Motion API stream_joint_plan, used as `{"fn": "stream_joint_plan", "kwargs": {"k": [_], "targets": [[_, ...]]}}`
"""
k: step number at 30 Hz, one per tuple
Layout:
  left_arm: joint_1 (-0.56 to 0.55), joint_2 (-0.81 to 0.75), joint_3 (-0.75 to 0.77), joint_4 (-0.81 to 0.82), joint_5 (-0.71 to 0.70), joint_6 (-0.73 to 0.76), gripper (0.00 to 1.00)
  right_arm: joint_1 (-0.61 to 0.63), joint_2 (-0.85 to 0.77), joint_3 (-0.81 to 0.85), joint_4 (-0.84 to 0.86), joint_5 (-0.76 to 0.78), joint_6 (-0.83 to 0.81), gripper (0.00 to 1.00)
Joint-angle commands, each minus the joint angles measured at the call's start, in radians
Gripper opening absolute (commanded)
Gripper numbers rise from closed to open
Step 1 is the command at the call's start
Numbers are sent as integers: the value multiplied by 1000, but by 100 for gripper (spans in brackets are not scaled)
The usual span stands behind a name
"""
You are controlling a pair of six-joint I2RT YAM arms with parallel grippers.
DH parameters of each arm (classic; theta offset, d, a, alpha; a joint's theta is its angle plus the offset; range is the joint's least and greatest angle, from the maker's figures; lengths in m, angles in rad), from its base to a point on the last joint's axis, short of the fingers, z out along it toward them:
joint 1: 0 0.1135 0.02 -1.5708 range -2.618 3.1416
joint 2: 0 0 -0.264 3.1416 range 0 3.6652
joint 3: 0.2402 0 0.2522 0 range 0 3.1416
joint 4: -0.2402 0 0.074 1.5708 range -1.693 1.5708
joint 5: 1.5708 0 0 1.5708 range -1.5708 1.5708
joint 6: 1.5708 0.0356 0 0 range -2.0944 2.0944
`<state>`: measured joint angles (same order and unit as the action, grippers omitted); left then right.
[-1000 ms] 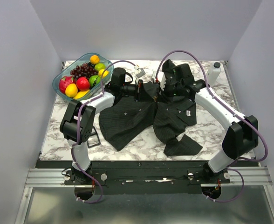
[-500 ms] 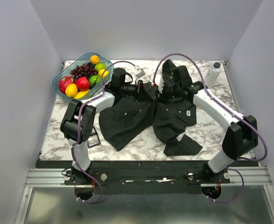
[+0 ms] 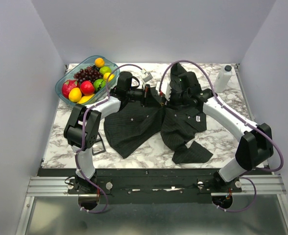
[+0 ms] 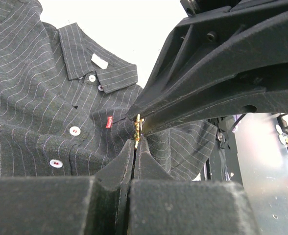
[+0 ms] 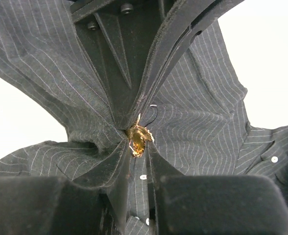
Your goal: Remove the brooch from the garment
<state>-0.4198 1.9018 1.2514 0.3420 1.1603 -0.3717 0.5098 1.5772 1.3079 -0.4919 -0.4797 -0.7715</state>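
Observation:
The garment [image 3: 134, 122], a black pinstriped shirt, lies spread across the marble table, with its collar area below my two grippers. The brooch [image 5: 138, 138], a small gold pin, is held in the air above the cloth; the left wrist view shows the brooch [image 4: 137, 131] edge-on. My left gripper [image 4: 134, 143] is shut on the pin itself. My right gripper [image 5: 139, 147] faces it tip to tip, jaws narrowly open with the brooch between the fingertips. From above, both grippers meet near the collar, and the brooch is hidden there.
A glass bowl [image 3: 64, 84] of fruit stands at the back left. A white bottle [image 3: 224, 77] is at the back right corner. A black rectangular frame [image 3: 98, 146] lies by the left arm. The shirt's sleeve reaches the front edge.
My right gripper has turned slightly, and its jaws have narrowed around the brooch. The left gripper has stayed shut in place.

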Motion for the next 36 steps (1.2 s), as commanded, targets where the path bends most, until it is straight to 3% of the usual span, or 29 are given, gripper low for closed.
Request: {"fn": "stream_joint_plan", "kwargs": {"k": [1,8,17,22,29,36], "targets": [[-4,22,51,29,39,-22,0,35,-29,-53,96,36,-5,22],[-13,25,62,26,58,-22,0,64,-60,-136,358,101,72,18],[-19,23,74,-20,44,14,0,79,-13,-81,447,99,320,18],[-19,5,74,-85,13,66,0,78,-20,-55,423,122,363,22],[-4,-21,63,-132,-66,97,0,58,-154,44,271,70,446,36],[12,-9,65,-75,-47,42,0,32,-201,-41,260,101,353,37]]}}
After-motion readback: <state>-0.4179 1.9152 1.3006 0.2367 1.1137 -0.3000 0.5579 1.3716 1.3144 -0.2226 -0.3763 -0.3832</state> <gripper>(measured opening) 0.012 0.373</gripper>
